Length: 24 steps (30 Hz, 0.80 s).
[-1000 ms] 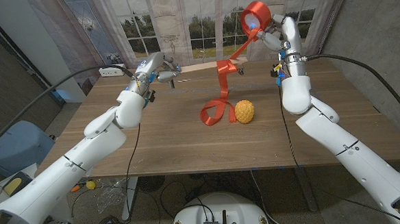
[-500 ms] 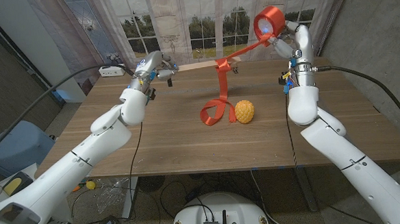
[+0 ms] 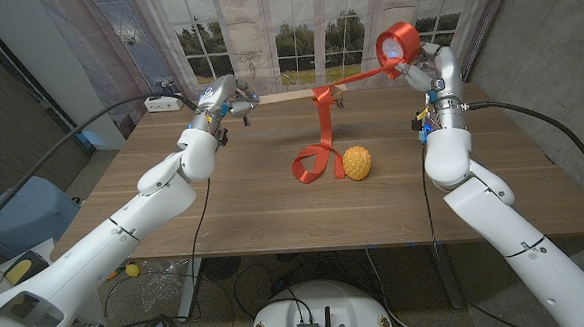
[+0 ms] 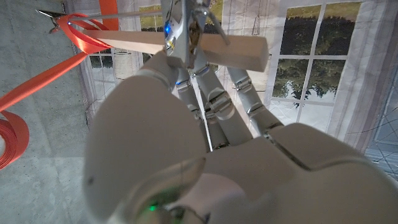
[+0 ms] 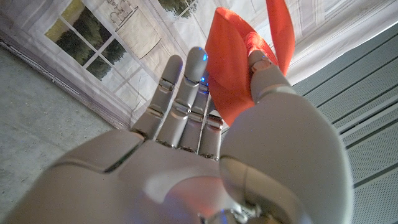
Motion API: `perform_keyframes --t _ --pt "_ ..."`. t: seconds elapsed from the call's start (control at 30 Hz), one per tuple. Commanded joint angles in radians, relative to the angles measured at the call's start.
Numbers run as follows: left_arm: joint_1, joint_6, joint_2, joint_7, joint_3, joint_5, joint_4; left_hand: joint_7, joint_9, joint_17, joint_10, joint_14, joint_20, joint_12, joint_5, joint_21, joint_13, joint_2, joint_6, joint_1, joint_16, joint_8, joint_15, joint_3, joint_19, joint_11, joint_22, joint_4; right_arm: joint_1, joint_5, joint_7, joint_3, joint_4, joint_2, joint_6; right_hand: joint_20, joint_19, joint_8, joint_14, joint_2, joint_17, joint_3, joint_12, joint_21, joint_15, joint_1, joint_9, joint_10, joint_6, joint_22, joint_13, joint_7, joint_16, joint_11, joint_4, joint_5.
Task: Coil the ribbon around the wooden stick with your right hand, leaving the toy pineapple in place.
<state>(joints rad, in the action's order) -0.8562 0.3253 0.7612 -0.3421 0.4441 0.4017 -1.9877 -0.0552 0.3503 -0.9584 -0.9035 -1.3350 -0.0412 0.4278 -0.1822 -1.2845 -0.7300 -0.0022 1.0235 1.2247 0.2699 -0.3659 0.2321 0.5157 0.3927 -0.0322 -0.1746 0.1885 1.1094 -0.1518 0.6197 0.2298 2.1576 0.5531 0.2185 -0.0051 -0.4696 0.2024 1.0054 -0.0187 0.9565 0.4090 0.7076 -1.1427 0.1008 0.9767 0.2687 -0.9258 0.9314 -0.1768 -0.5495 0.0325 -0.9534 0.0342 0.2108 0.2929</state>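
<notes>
The robot's right hand (image 3: pixel 419 67) is raised above the far right side of the wooden desk (image 3: pixel 274 204), its fingers (image 5: pixel 186 87) closed around a red ribbon roll (image 3: pixel 397 44). In the right wrist view, the thumb and the other fingers press the red roll between them. From the roll, a taut ribbon (image 3: pixel 322 132) runs down and leftward to the wooden stick (image 3: pixel 289 99), where it is wrapped around the stick's right end. Below that wrap the ribbon hangs down to the desk and ends in a loose loop lying just left of the toy pineapple (image 3: pixel 357 163), which sits on the desk near its middle.

The left hand (image 3: pixel 220 97) is at the far left of the desk, its fingers (image 4: pixel 211 93) closed on the stick's left end, holding it level above the desk. Curtained windows stand behind the desk.
</notes>
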Motion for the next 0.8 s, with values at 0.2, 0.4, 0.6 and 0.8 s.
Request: perform_keyframes --t 0.2,0.4,0.6,0.8 --pt "-0.019 0.063 0.012 -0.004 0.021 -0.009 -0.01 0.004 0.003 -0.002 -0.1 -0.007 -0.051 0.0 -0.006 -0.009 -0.023 0.117 0.007 0.108 -0.003 0.003 -0.002 0.03 -0.004 0.076 -0.001 -0.022 -0.07 0.062 -0.105 0.051 0.082 0.048 0.378 0.009 0.003 0.003 -0.063 -0.069 -0.005 0.041 -0.001 -0.004 0.08 0.073 0.005 -0.17 0.228 -0.003 -0.001 -0.015 -0.005 -0.034 -0.037 0.001" --pt "-0.034 0.071 0.013 -0.008 0.024 -0.026 -0.005 0.001 0.002 0.001 -0.101 -0.005 -0.051 0.0 -0.006 -0.009 -0.025 0.118 0.006 0.106 -0.006 0.004 -0.003 0.031 -0.004 0.077 -0.001 -0.023 -0.119 0.108 -0.136 0.085 0.059 0.063 0.457 0.013 0.008 0.003 -0.068 -0.073 -0.002 0.037 -0.002 -0.004 0.078 0.076 0.006 -0.167 0.227 -0.003 -0.001 -0.015 -0.012 -0.031 -0.037 0.001" --pt "-0.046 0.084 0.014 -0.013 0.032 -0.033 0.001 0.005 0.002 0.001 -0.103 -0.005 -0.051 -0.003 -0.007 -0.009 -0.023 0.118 0.008 0.106 -0.007 0.005 -0.003 0.031 -0.005 0.078 -0.001 -0.023 -0.166 0.156 -0.16 0.116 0.034 0.08 0.536 0.017 0.017 0.002 -0.074 -0.075 -0.01 0.032 -0.005 -0.001 0.074 0.076 0.006 -0.166 0.224 -0.002 0.003 -0.014 -0.012 -0.025 -0.038 0.001" --pt "-0.061 0.097 0.015 -0.024 0.036 -0.042 0.005 0.002 0.004 0.004 -0.099 -0.004 -0.051 -0.004 -0.007 -0.009 -0.027 0.118 0.007 0.105 -0.01 0.005 -0.003 0.031 -0.006 0.078 -0.001 -0.024 -0.212 0.213 -0.187 0.144 0.007 0.097 0.61 0.02 0.027 0.001 -0.08 -0.078 -0.02 0.03 -0.008 0.002 0.068 0.077 0.004 -0.158 0.223 -0.002 0.004 -0.013 -0.008 -0.018 -0.039 0.002"
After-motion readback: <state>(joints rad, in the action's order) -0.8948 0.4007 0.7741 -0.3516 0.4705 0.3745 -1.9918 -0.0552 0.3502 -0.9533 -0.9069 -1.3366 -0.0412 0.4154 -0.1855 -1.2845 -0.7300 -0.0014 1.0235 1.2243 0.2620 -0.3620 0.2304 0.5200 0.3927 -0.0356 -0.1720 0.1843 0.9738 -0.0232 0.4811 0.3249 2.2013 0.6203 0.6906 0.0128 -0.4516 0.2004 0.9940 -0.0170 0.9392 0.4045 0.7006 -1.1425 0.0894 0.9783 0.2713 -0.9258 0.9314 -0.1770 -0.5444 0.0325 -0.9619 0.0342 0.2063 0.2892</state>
